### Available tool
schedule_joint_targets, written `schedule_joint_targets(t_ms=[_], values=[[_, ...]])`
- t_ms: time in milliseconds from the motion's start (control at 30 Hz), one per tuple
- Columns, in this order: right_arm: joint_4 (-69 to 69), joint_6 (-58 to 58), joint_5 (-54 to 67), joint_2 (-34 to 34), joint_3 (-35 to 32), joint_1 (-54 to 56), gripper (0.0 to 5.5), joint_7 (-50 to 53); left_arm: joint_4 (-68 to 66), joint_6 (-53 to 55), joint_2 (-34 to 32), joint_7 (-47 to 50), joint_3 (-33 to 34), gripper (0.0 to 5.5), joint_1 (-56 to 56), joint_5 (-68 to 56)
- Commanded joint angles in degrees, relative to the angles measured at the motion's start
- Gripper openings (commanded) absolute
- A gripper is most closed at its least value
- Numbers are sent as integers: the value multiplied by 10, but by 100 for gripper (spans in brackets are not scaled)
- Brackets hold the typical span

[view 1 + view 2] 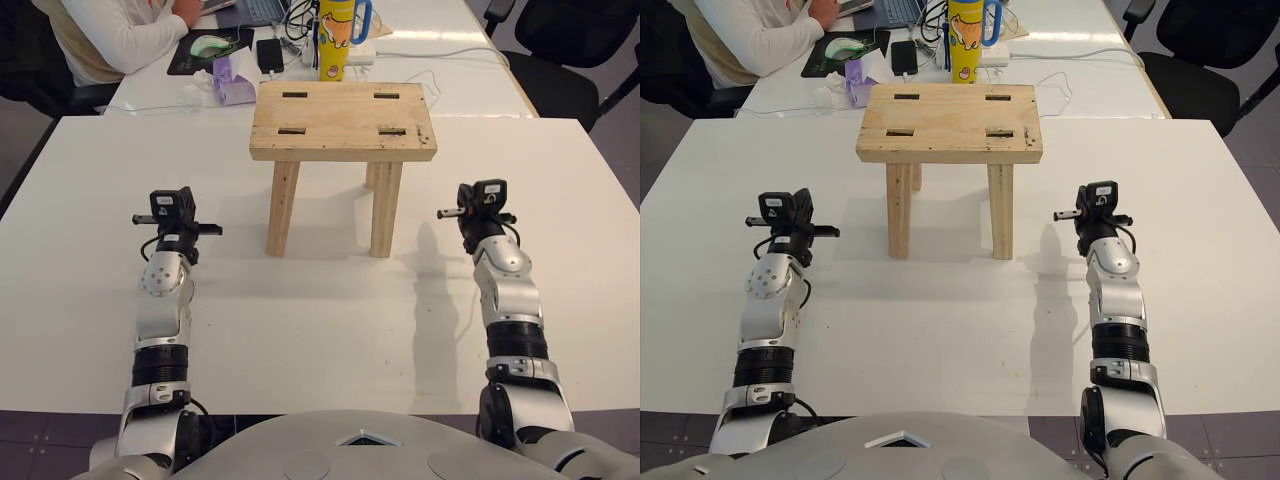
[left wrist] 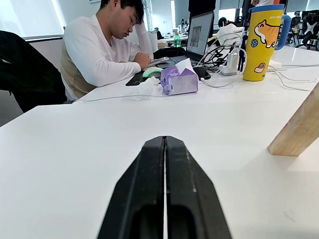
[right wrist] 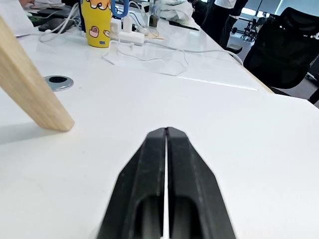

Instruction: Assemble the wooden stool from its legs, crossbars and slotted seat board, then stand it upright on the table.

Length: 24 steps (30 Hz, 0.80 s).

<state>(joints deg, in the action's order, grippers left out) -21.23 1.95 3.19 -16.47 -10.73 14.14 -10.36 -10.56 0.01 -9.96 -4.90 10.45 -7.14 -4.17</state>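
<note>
The wooden stool is standing upright near the middle of the tabletop's far edge, showing pale raw timber, square legs and a rectangular seat board with four slots. The left gripper and right gripper are hovering clenched and empty, flanking it.

The assembled stool stands upright on the white table.
</note>
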Motion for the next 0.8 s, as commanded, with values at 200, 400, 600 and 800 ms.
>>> schedule_joint_targets(t_ms=[200,400,600,800], values=[[16,-51,9,29,26,-34,0,-20,-3,-30,44,6,-46,2,29,14],[8,-64,3,30,34,-32,0,-21,-14,-37,51,10,-57,2,22,19],[-13,-81,-4,27,41,-16,0,-22,-27,-40,54,12,-63,2,3,24],[-46,-97,-5,29,47,3,0,-19,-47,-50,58,12,-71,2,-18,27]])
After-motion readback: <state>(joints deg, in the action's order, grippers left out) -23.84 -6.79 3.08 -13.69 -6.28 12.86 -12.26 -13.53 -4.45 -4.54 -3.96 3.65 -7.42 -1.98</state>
